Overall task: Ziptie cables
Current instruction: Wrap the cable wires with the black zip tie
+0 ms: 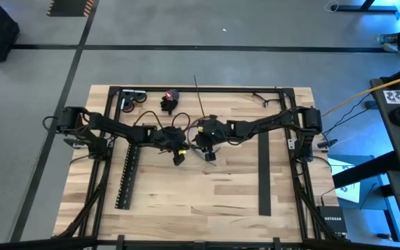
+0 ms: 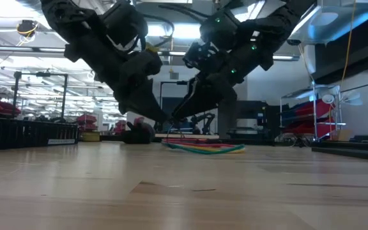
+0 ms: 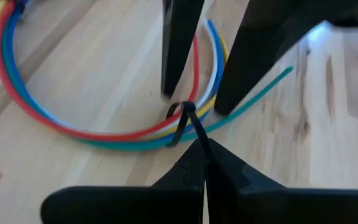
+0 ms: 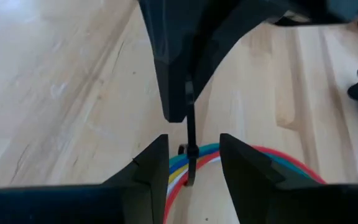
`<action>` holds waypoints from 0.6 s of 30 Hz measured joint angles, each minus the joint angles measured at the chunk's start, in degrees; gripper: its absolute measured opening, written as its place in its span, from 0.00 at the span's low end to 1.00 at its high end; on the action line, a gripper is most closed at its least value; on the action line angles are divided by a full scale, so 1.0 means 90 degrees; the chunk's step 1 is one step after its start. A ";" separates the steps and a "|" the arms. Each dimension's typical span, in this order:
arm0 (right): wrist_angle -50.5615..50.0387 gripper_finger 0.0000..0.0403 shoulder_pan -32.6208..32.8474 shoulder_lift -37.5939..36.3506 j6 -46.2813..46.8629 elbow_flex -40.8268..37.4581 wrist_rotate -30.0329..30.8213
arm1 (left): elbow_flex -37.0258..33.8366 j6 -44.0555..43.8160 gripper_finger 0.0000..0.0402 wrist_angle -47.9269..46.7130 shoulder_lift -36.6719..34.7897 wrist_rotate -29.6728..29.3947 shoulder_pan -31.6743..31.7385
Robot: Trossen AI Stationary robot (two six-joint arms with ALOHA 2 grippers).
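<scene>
left gripper (image 3: 205, 163): clamped on zip tie (image 3: 188, 121) looped around cables (image 3: 104, 134) | right gripper (image 4: 193, 163): fingers apart, straddling tie and cables

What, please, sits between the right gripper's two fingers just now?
In the right wrist view, the right gripper straddles the zip tie looped around the cables; the left gripper pinches the tie's tail.

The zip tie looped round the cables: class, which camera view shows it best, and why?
The left wrist view: the zip tie loops round the cables, its tail in the shut left gripper. The right wrist view shows only a strip crossing them. High and low views hide it behind the arms.
</scene>
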 joint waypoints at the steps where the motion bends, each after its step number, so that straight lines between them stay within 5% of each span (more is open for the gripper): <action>1: 0.0009 0.32 0.0001 0.0032 0.0025 0.0000 0.0000 | 0.0006 0.0000 0.00 0.0020 0.0000 0.0005 0.0000; 18: 0.0234 0.09 0.0007 0.0312 0.0171 -0.0002 -0.0071 | 0.0001 -0.0001 0.00 -0.0004 0.0000 0.0019 0.0000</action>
